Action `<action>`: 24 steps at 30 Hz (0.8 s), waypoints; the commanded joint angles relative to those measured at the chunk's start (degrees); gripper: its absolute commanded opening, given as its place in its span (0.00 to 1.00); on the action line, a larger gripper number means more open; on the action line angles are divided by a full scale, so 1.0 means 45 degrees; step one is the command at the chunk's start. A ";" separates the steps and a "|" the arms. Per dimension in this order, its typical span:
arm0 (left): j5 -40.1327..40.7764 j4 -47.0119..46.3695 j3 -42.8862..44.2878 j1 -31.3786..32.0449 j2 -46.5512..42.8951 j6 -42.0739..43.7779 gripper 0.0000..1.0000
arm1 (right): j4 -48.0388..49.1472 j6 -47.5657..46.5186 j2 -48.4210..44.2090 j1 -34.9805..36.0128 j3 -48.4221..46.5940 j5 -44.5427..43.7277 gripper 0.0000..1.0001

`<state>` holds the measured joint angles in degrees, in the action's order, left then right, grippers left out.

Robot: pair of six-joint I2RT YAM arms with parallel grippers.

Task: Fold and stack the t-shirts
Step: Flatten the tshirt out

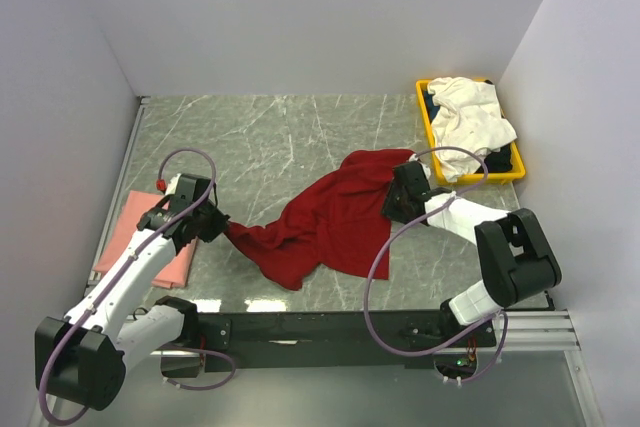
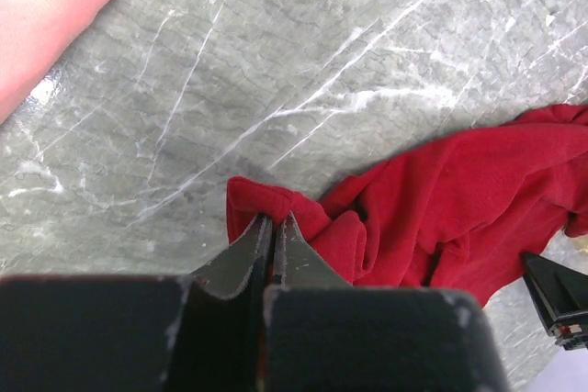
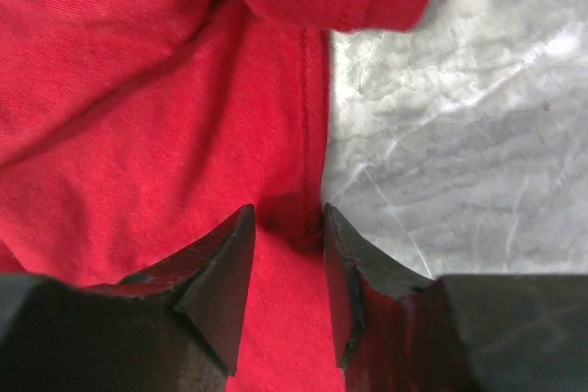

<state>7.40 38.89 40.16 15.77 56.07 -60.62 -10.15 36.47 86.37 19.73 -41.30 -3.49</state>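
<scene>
A yellow plastic bin (image 1: 423, 119) sits at the far right corner of the grey marble table (image 1: 260, 137), with a crumpled white cotton t-shirt (image 1: 470, 115) heaped in it. There are more than three garments in all. A folded salmon-pink t-shirt (image 1: 128, 229) lies flat at the left edge, and a large dark red t-shirt (image 1: 320, 222) lies rumpled mid-table between the two arms. The left gripper (image 2: 273, 223), angled low, is pinched tight on a corner of the red shirt. The right gripper (image 3: 287, 215) is bent inward with its jaws partly apart, straddling the shirt's stitched edge and gripping nothing.
</scene>
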 commanded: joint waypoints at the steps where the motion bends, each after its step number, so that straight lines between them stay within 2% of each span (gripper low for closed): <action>1: 0.0094 0.0048 0.0294 -0.0106 -0.0235 0.0249 0.02 | 0.0361 0.0236 0.0318 0.0187 0.0095 -0.0534 0.42; 3: 0.0094 0.0068 0.0294 -0.0106 -0.0273 0.0268 0.02 | 0.0362 0.0255 0.0319 0.0187 0.0095 -0.0534 0.34; 4: 0.0152 0.0087 0.0333 -0.0106 -0.0273 0.0249 0.02 | 0.0265 0.0275 0.0261 0.0187 0.0037 -0.0534 0.17; 6: 0.0230 0.0165 0.0488 -0.0125 -0.0273 0.0287 0.01 | -0.0008 0.0236 -0.0147 0.0187 -0.0293 -0.0553 0.03; 7: 0.0270 0.0223 0.0547 -0.0125 -0.0273 0.0307 0.01 | -0.0454 0.0197 -0.0382 0.0167 -0.0469 -0.0650 0.00; 12: 0.0621 0.0594 0.1170 -0.0184 -0.0332 0.0366 0.01 | -0.2270 -0.0291 -0.2724 -0.0300 -0.2242 -0.0731 0.00; 17: 0.1109 0.1063 0.2148 -0.0282 -0.0332 0.0482 0.01 | -0.3406 -0.0740 -0.4638 -0.1763 -0.4312 0.0168 0.00; 24: 0.1948 0.2058 0.5348 -0.0535 0.0000 0.0853 0.01 | -0.5162 -0.0995 -0.5715 -0.2916 -0.7420 0.1165 0.00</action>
<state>12.19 46.59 56.97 14.04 56.16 -58.96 -28.08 33.45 62.37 8.38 -69.10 -0.78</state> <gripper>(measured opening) 0.020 0.020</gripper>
